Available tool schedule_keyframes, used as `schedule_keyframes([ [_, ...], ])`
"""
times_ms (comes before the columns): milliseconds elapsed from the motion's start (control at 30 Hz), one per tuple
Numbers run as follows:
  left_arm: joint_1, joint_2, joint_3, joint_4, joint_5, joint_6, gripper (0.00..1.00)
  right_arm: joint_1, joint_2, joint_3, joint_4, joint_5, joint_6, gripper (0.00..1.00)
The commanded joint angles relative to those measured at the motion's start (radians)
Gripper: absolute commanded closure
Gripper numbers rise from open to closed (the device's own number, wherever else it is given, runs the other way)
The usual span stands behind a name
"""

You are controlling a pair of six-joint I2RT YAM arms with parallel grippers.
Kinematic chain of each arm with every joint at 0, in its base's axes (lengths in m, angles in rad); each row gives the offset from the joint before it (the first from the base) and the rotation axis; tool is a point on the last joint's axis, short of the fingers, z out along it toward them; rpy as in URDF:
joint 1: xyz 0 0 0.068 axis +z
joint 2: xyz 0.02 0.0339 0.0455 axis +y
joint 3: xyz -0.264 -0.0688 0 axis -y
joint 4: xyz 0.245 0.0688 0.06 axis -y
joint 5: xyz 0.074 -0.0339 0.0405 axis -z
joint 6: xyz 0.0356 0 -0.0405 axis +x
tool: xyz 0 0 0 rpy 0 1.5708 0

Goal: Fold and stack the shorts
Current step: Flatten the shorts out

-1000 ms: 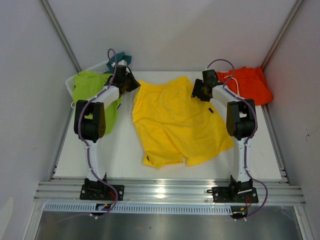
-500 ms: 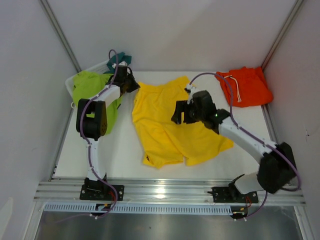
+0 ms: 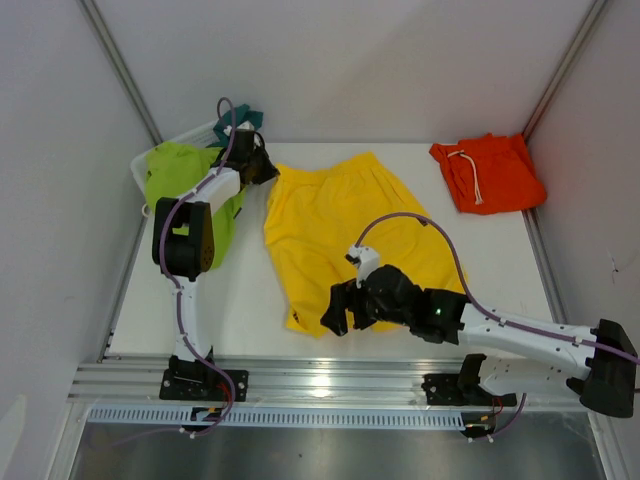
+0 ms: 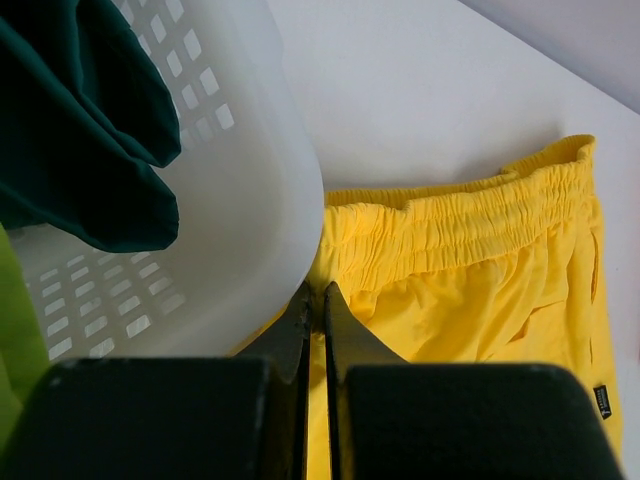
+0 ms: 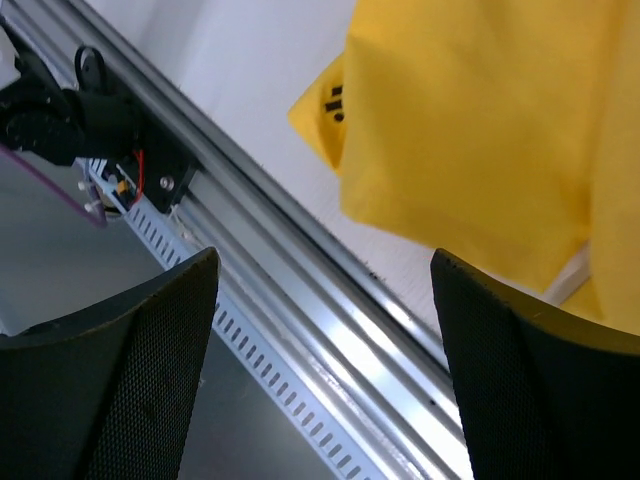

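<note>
- The yellow shorts [image 3: 350, 235] lie spread flat on the table [image 3: 240, 310], waistband at the far side and both legs pointing toward the arm bases. A small dark label [image 4: 600, 398] sits on them below the waistband.
- The left gripper [image 3: 265, 170] is at the far-left waistband corner of the yellow shorts. Its fingers are pressed almost together, with yellow cloth in the slit between them, pinching that corner.
- The right gripper [image 3: 335, 315] hangs over the near-left leg hem of the yellow shorts, fingers spread wide and holding nothing. Its wrist camera looks down on that hem and the metal rail [image 5: 300, 270] just nearer than it.
- The white basket [image 4: 230, 200] touches the yellow shorts at the pinched corner. Lime-green shorts [image 3: 185, 180] hang over its side and teal shorts [image 4: 80, 110] lie in it.
- The orange shorts [image 3: 490, 175], with their white drawstring [image 3: 470, 180], lie folded to the far right of the yellow shorts, apart from them.
</note>
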Motion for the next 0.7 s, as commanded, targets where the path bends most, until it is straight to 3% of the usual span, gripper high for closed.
schedule_keyframes([
  [0,0.009,-0.024,0.042,-0.007,-0.007,-0.005,1.0,0.116,0.009,-0.03,0.047,0.173,0.106,0.13],
  [267,0.023,-0.029,0.03,-0.015,-0.003,-0.02,1.0,0.234,0.044,-0.099,0.111,0.284,0.22,0.12],
  [667,0.044,-0.078,-0.041,0.005,0.025,-0.036,1.0,0.248,0.23,-0.173,0.479,0.416,0.183,0.12],
])
